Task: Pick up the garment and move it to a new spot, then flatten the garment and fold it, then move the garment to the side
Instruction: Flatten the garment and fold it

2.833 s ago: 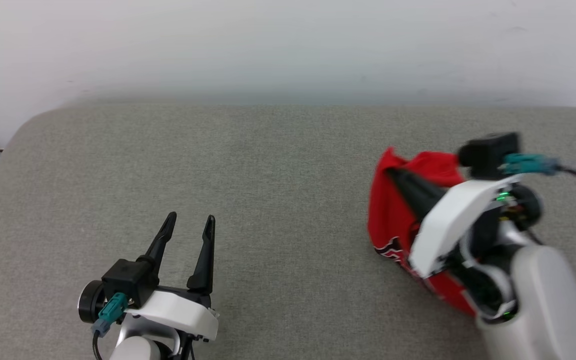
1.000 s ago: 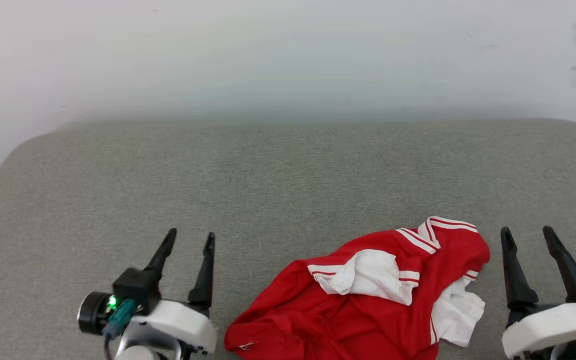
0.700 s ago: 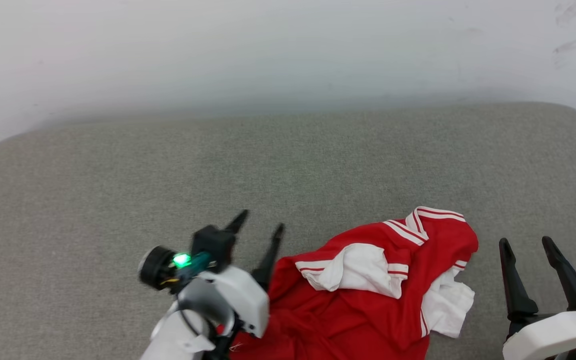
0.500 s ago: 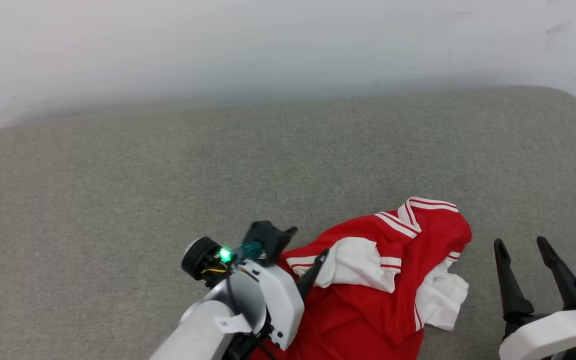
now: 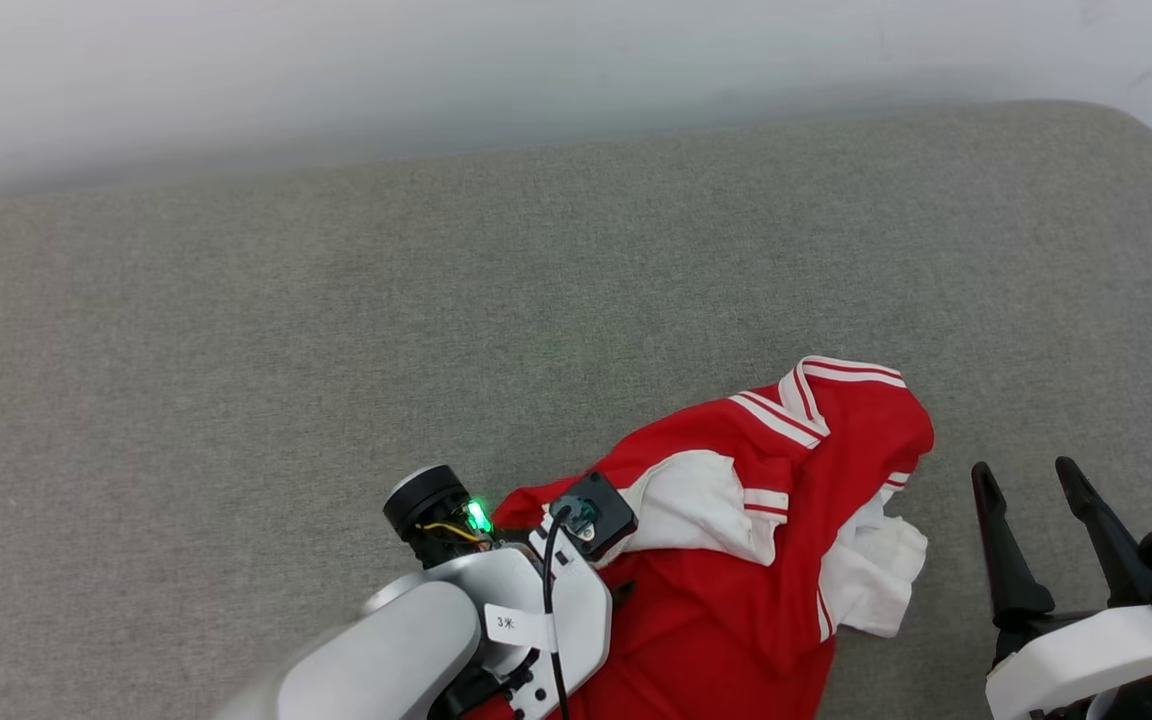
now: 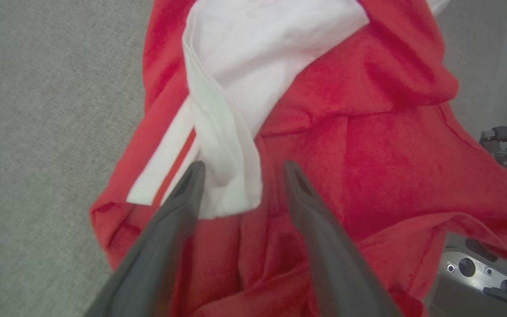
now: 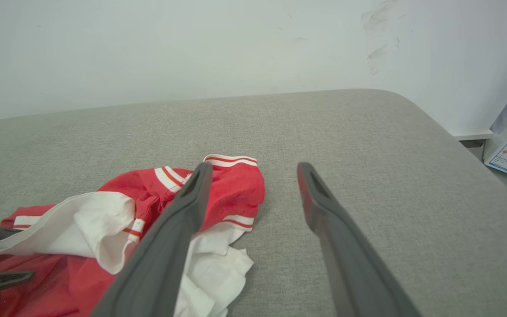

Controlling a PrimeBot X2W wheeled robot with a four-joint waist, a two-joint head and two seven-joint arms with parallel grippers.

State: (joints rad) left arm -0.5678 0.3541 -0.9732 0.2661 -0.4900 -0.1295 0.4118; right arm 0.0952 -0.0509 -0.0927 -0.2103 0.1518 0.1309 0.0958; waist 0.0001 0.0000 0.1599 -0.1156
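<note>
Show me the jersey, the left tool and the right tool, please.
jersey [image 5: 866,430], head view, red cloth near the striped trim.
left tool [image 6: 244,165], left wrist view, midway between its fingertips.
right tool [image 5: 1024,468], head view, midway between its fingertips.

A wide grey fabric pad [image 5: 336,330], far right corner rounded — and on it, near right of centre, lies the garment [image 5: 726,600] in a crumpled heap. Red mostly up, white inside and striped trim turned out in places.
</note>
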